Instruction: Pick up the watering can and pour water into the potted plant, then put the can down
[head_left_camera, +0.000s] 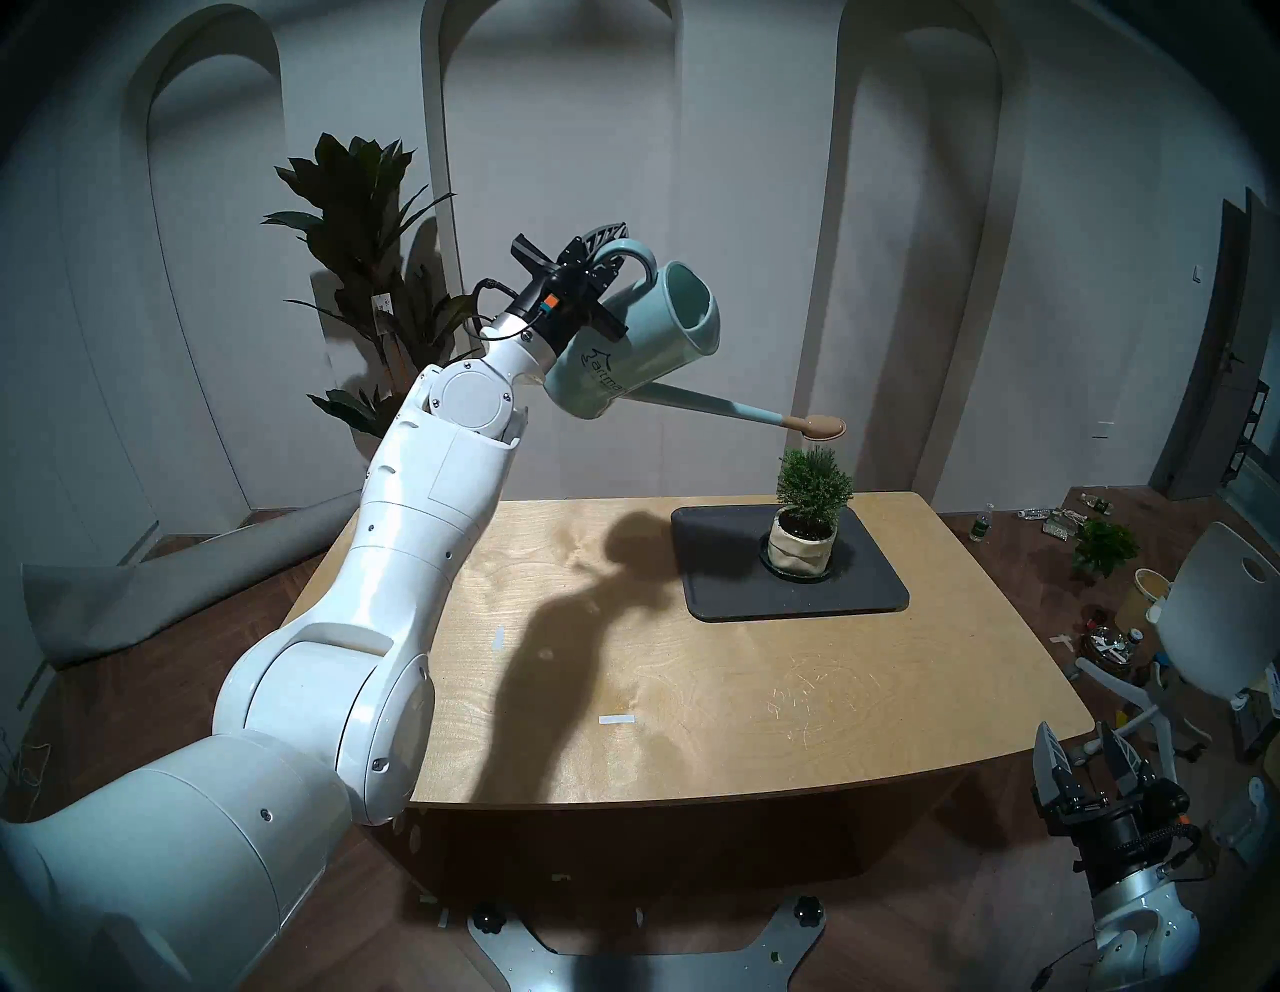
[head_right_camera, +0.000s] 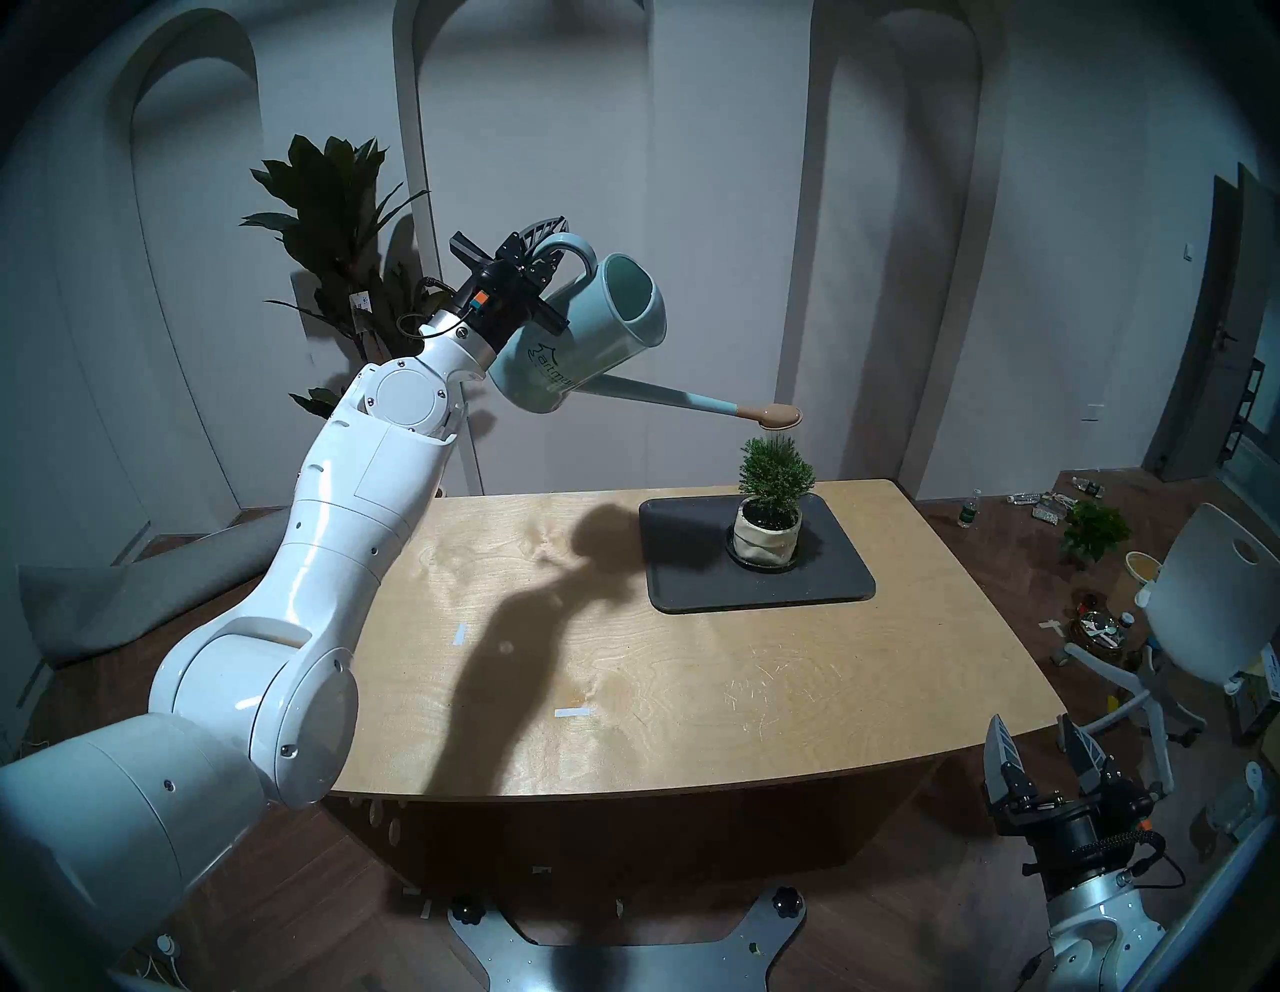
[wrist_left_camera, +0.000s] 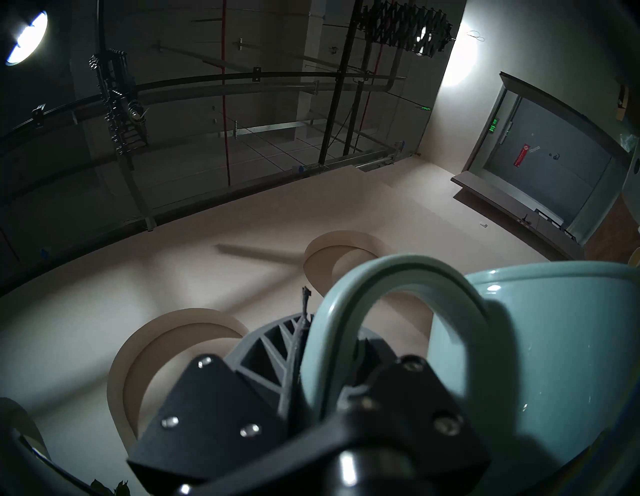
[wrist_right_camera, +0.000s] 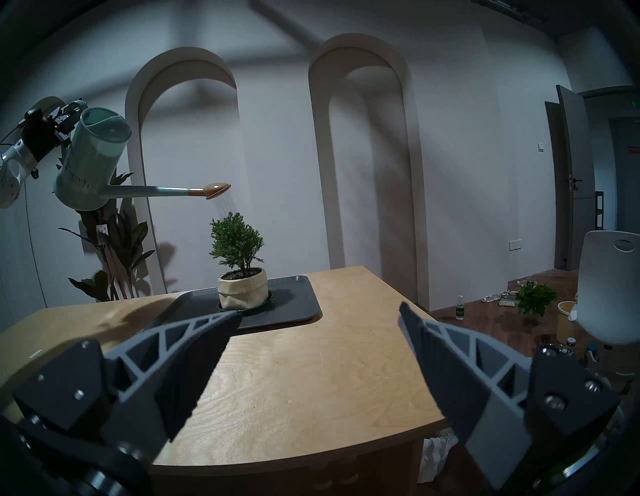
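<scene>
Left pincer (head_left_camera: 606, 253) clamped on loop handle (wrist_left_camera: 398, 287) of the watering can (head_left_camera: 634, 346), held high above the tabletop (head_left_camera: 692, 693) and tilted. Spout runs out to tan rose tip (wrist_right_camera: 216, 189), directly above the potted plant (wrist_right_camera: 239, 266); fine streams fall onto the foliage. Plant sits on dark tray (head_left_camera: 866, 589). Right pincer (wrist_right_camera: 318, 346) apart, empty, near the tabletop's front right corner.

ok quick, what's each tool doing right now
left tool: closed on the handle of the watering can, tilted over the potted plant
right tool: open, empty
</scene>
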